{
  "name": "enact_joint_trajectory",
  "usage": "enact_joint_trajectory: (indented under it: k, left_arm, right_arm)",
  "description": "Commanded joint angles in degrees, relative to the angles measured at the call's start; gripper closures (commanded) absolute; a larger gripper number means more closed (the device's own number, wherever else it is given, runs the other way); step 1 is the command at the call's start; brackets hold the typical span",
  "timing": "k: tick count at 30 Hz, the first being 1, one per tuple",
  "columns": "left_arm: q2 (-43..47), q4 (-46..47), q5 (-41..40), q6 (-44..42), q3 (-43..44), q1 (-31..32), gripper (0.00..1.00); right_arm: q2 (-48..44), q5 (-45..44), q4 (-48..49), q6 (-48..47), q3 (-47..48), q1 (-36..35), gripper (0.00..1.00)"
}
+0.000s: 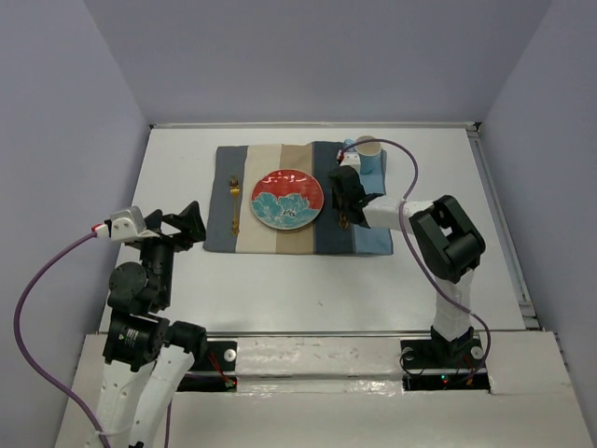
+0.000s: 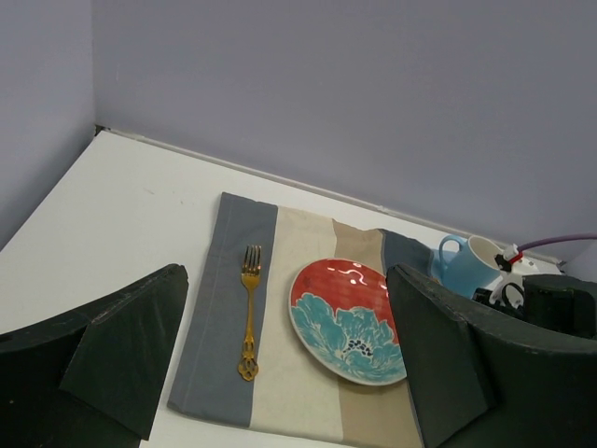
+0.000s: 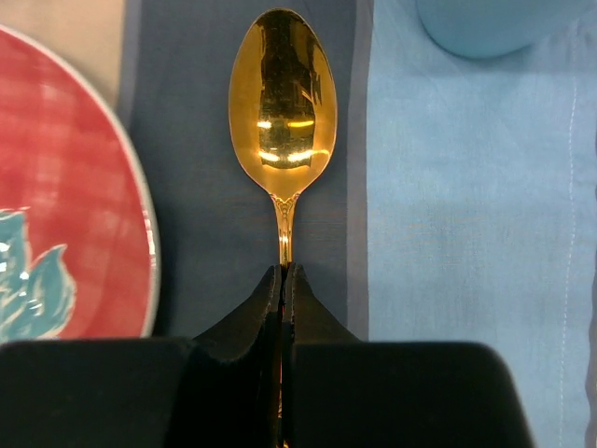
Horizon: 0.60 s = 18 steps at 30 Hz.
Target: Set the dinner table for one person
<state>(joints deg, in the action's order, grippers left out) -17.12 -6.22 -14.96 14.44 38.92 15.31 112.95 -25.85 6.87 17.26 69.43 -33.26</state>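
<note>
Step in hand: placing the spoon (image 3: 283, 103) right of the plate (image 1: 287, 200). The right gripper (image 3: 283, 275) is clamped on the spoon's handle, with the bowl over the dark stripe of the mat (image 1: 252, 238). The mat lies on the table (image 1: 326, 280), which spans the area ahead of both arm bases. Contact between spoon and cloth cannot be confirmed. Next move, as judged: lower until the spoon lies flat, release, lift clear without dragging it. The left gripper (image 1: 182, 224) hangs wide apart and empty, left of the mat. The right wrist view best shows the grip. The top and left wrist views show the fork (image 1: 233, 201) left of the plate and the cup (image 1: 368, 154) at the mat's far right corner.
</note>
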Motion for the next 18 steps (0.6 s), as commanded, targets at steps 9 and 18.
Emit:
enact_joint_trajectory:
  k: [9,18]
  left_arm:
    - [-0.3,3.1,0.7,-0.5,0.1,0.2,0.01]
    - [0.1,3.1,1.1,-0.5,0.1,0.2,0.01]
  right_arm:
    - [4.5,-0.1,-0.7,4.6,4.4,1.7,0.93]
    - [-3.9,1.2,-3.8,6.0,1.9,1.7,0.47]
